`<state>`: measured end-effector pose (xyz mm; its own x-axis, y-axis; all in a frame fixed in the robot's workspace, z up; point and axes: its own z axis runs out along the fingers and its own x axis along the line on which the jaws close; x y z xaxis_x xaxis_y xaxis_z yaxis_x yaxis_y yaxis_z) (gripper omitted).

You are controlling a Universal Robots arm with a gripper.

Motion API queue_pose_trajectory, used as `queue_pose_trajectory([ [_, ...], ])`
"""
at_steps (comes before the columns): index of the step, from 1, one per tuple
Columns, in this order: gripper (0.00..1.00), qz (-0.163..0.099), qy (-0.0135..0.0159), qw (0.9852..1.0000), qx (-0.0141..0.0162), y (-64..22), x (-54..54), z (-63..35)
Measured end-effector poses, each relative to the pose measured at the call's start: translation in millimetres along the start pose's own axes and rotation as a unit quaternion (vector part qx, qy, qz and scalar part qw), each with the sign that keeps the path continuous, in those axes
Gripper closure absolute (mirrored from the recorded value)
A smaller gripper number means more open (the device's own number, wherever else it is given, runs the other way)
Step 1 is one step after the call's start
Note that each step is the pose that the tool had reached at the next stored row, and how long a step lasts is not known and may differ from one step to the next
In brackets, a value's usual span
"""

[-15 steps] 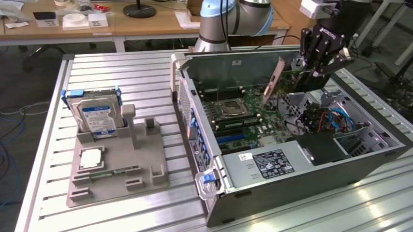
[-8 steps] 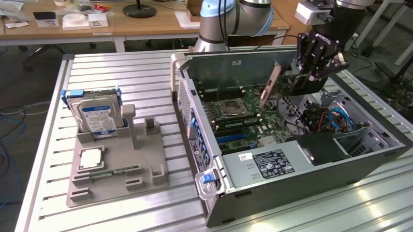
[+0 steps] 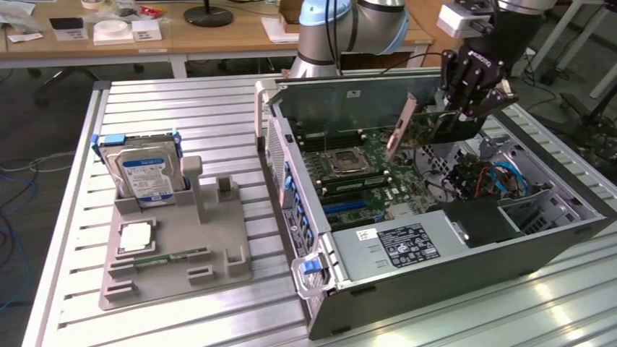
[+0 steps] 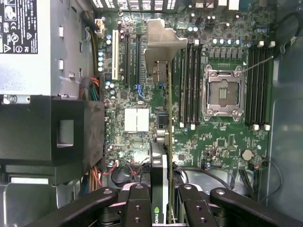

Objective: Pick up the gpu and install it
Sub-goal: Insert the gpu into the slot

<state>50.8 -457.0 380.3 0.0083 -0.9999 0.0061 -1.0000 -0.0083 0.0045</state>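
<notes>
Slatted metal table (image 3: 193,101) bears an open computer case (image 3: 463,267). Over its motherboard (image 3: 362,181) the arm (image 3: 501,36) reaches steeply down, gripper (image 3: 469,108) clamped on the gpu (image 3: 429,129).

A: What colour is the gpu (image 3: 424,131)?
B: Green board, black face, silver end bracket (image 4: 163,42); the jaws are black.
A: And the motherboard (image 3: 359,170)?
B: Green too, with black slots and 1 white slot (image 4: 114,54).
A: The hard drive (image 3: 144,170)?
B: Blue-and-white label, blue side rails; its holder (image 3: 178,253) is plain grey.
A: The bench (image 3: 183,108)?
B: Pale silver, ribbed in parallel stripes. The case (image 3: 463,267) is dark grey, with blue latches (image 3: 310,266).
</notes>
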Motion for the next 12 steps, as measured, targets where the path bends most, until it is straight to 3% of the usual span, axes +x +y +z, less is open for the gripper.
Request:
queue_pose_trajectory([
  [4, 0.73, 0.0, -0.0004, 1.0, 0.0001, 4.8, -0.6, 0.5],
  [12, 0.73, 0.0, -0.0004, 1.0, 0.0001, 5.4, -1.0, 0.5],
])
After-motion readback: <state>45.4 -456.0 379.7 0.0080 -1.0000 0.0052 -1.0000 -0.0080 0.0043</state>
